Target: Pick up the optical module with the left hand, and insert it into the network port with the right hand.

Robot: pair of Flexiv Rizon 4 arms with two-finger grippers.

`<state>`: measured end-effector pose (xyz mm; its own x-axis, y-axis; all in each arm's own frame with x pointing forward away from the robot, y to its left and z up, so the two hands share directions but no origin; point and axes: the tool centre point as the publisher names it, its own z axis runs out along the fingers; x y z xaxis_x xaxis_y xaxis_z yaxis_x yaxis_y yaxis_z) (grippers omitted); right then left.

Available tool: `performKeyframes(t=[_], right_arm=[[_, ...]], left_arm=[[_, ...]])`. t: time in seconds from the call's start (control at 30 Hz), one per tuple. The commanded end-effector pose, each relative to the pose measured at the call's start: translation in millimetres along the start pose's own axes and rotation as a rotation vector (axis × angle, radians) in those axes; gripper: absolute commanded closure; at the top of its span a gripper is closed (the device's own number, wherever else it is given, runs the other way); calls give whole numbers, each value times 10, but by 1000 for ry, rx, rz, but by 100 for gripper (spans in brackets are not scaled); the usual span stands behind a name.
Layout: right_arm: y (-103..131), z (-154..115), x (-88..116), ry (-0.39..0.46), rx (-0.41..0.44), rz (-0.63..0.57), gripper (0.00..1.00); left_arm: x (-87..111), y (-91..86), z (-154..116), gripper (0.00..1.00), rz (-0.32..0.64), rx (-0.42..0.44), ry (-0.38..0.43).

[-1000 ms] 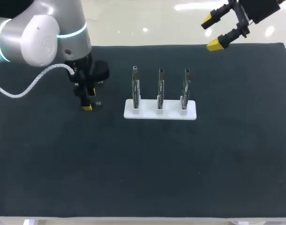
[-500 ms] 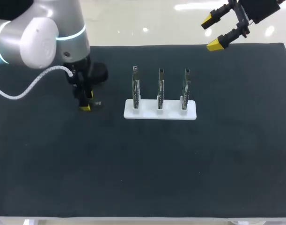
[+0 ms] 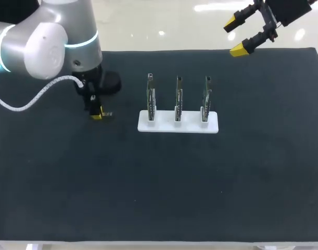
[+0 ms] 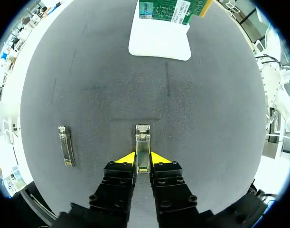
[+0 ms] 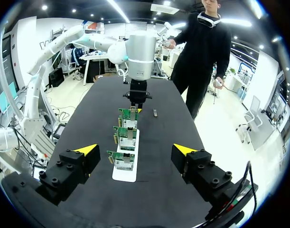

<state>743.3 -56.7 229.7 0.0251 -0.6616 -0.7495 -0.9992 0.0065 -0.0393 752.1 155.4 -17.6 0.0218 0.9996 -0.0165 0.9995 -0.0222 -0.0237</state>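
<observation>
- Between the yellow tips of the left jaws, low over the desk at its left rear: module, a slim metal bar pointing ahead out of the tips.
- Left jaws clenched on module, one tip against each long side.
- Just beside, clear of the tips: second module, flat on the desk, roughly parallel to the first.
- Ahead of the left jaws, well apart: white base with three green cards upright in a row, side by side.
- Up over the desk's far right corner, on right arm: right jaws released, tips spread wide, grasping nothing, well apart from base and module.
</observation>
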Motion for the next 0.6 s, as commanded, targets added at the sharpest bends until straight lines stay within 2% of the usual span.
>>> performKeyframes(t=[0.03,0.1,0.27,0.6], right_arm=[[8,1,1,-1,2,-1,0],[8,1,1,-1,2,-1,0],[8,1,1,-1,2,-1,0],[8,1,1,-1,2,-1,0]], left_arm=[[34,-15,-58,100,-15,-6,-20],[37,-18,-147,100,-21,-7,-43],[11,-75,-523,100,-26,-6,-171],[-171,-257,-1213,100,-3,20,-409]])
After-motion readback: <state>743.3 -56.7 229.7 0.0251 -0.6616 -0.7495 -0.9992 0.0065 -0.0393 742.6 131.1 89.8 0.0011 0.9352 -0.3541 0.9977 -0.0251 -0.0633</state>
